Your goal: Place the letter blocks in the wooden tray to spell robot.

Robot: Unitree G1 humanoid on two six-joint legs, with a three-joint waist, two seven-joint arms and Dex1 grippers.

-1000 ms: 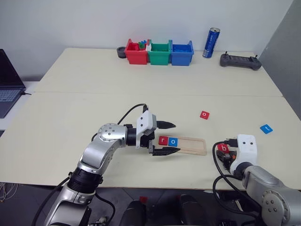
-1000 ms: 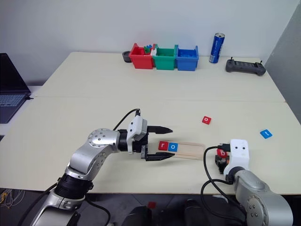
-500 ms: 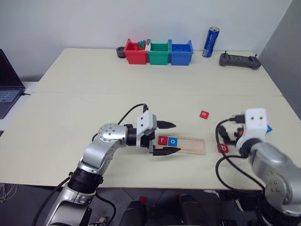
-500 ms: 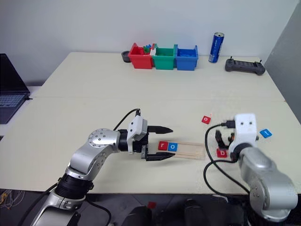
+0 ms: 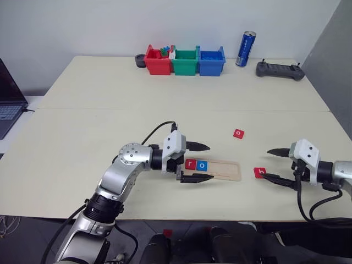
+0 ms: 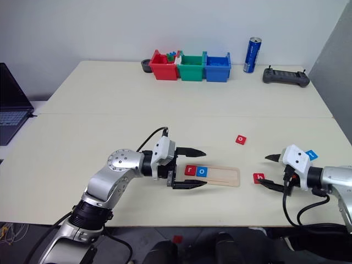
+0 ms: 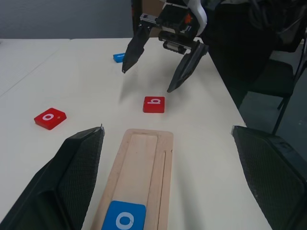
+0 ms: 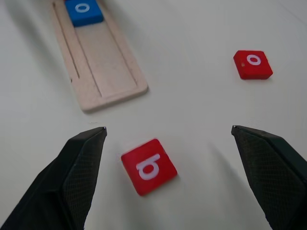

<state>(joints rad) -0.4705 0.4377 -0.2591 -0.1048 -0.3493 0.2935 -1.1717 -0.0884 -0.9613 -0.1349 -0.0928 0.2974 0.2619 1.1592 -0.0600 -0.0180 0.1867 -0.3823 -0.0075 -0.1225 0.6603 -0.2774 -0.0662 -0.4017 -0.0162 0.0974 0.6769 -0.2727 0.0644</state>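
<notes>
The wooden tray (image 5: 223,169) lies near the table's front edge. A red "r" block (image 5: 191,164) and a blue "o" block (image 5: 203,165) sit in its left end. My left gripper (image 5: 209,162) hovers open over those two blocks, pointing right. A red "b" block (image 5: 259,172) lies flat on the table just right of the tray. My right gripper (image 5: 265,163) is open beside it, pointing left, with its nearer fingertip close to the block. A red "o" block (image 5: 238,133) lies farther back. A blue block (image 6: 311,155) lies behind my right gripper.
Red (image 5: 158,60), green (image 5: 186,61) and blue (image 5: 212,60) bins stand at the far edge, with a blue can (image 5: 246,49) and a black controller (image 5: 280,70) to their right. A laptop (image 5: 8,99) sits at the left.
My right gripper let go of the red "b" block, which now lies on the table. It opened wide, rolled over and swung right. The left gripper stayed put.
</notes>
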